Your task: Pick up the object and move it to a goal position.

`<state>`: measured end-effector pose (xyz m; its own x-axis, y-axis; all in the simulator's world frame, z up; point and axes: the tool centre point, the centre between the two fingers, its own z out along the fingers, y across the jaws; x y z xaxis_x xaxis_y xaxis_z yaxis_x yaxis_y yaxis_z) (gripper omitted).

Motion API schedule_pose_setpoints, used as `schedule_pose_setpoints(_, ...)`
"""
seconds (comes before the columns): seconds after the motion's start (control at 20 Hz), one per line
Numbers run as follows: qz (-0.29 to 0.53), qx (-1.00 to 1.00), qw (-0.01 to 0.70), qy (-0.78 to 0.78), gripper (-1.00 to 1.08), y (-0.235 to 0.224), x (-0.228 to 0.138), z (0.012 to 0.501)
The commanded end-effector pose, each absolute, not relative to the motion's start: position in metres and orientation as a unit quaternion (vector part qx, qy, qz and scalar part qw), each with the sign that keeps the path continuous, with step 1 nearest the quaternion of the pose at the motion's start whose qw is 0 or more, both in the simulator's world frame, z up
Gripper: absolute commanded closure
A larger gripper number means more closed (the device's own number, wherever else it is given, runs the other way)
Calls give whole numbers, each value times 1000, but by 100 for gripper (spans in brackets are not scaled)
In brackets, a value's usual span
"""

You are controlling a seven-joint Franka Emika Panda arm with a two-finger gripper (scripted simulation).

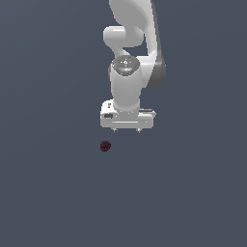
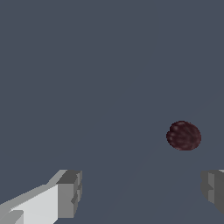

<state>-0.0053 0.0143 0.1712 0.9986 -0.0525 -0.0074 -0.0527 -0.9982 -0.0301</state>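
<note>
A plain slate-grey worktop filled both views. Over it stood the white arm, coming in from the top of the exterior view and bending down to a wrist with a grey cap. Below the wrist sat the hand, its broad white body level and its two short fingertips pointing down. The hand was spread wide and held nothing: in the wrist view one grey pad and the other stood far apart with bare worktop between them. The ball, dark maroon and slightly bumpy, lay on the worktop just below the hand and toward the exterior view's left, apart from both fingertips and much smaller than the hand.
</note>
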Motion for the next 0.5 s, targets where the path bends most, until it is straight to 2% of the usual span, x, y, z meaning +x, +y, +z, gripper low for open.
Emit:
schedule_pose_setpoints(0.0,3,-1000,15,26,-92,14,-5,171)
schedule_pose_setpoints(0.45,7,-999,22,41,-92,9,-10,185)
